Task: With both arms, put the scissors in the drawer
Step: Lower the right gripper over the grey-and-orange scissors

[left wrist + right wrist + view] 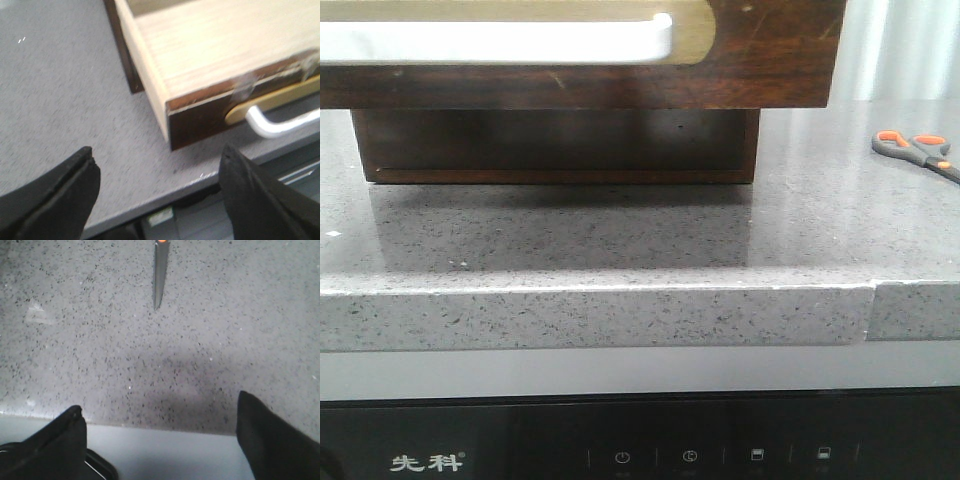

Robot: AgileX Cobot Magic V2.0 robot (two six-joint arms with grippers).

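Dark brown wood fronts the drawer, pulled out over the grey speckled counter; its pale interior shows nothing inside in the part visible. The scissors lie closed on the counter, far right, well apart from the drawer. The left gripper and right gripper both gape wide, holding nothing.

The left fingers are matte black, wedge-shaped, with a thin seam along the edge; the right fingers look the same.
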